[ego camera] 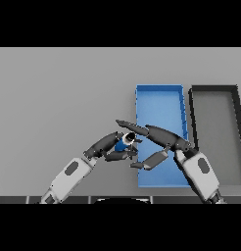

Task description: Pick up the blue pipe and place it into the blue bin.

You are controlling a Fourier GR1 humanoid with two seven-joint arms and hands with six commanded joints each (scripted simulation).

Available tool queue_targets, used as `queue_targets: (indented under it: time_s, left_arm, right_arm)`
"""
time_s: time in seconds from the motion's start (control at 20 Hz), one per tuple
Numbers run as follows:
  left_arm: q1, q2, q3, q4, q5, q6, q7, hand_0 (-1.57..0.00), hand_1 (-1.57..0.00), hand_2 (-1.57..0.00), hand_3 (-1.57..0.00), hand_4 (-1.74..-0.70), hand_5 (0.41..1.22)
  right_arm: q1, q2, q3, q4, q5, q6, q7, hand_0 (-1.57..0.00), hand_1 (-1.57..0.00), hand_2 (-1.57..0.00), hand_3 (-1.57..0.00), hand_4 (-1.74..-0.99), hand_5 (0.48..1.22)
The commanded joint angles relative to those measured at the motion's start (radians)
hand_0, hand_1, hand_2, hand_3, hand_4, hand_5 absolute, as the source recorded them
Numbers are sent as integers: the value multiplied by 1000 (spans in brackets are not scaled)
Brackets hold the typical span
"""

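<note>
- Two arms, forearm shells white and boxy with rounded edges.
- Dark grey oval inset on the top face of each white forearm shell.
- Grey, narrower wrist section between each white shell and its hand.
- Left hand (pixel 112 143) dark grey to black, slender tapered fingers.
- Right hand (pixel 161 136) same dark colour, long pointed fingers, flat lighter grey thumb segment beneath.
- No cables, screws or printed markings discernible.

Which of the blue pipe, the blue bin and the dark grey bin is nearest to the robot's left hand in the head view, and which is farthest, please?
From the left hand:
1. Blue pipe, right at its fingers.
2. Blue bin, just to its right.
3. Dark grey bin, farthest right, beyond the blue bin.
</note>
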Motion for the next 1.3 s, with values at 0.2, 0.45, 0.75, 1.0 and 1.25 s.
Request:
queue_targets:
  time_s: [0.2, 0.45, 0.75, 1.0, 1.25]
  left_arm:
    - [-13, -9, 11, 37, 15, -27, 3, -1571, -1571, -1571, -1517, -1731, 1221]
    - [-4, -1, 15, 18, 34, -50, 23, -1571, -1571, -1571, -1474, -1720, 1221]
    - [-18, 26, -20, -2, -96, -13, 29, -895, -867, -845, -656, -1637, 1221]
    - [15, -9, 15, -17, 6, -32, 2, -1349, -1340, -1333, -527, -1707, 1209]
    - [-11, 9, 11, 3, -14, -18, -19, -1498, -1453, -1493, -527, -1730, 1217]
  right_arm:
    - [-102, 72, 42, 69, -1, -15, 76, 1, 1, 1, 1, -1225, 515]
    - [-163, 112, 60, 150, 2, 28, 71, -14, -36, -68, -11, -1241, 516]
    - [-214, 149, 96, 193, -9, 67, 91, -872, -886, -886, -701, -1503, 573]
    - [-180, 166, 95, 187, -47, 32, 89, -1342, -1346, -1346, -1267, -1464, 891]
    - [-166, 197, 97, 162, 60, 46, 26, -1496, -1497, -1497, -1471, -1469, 1113]
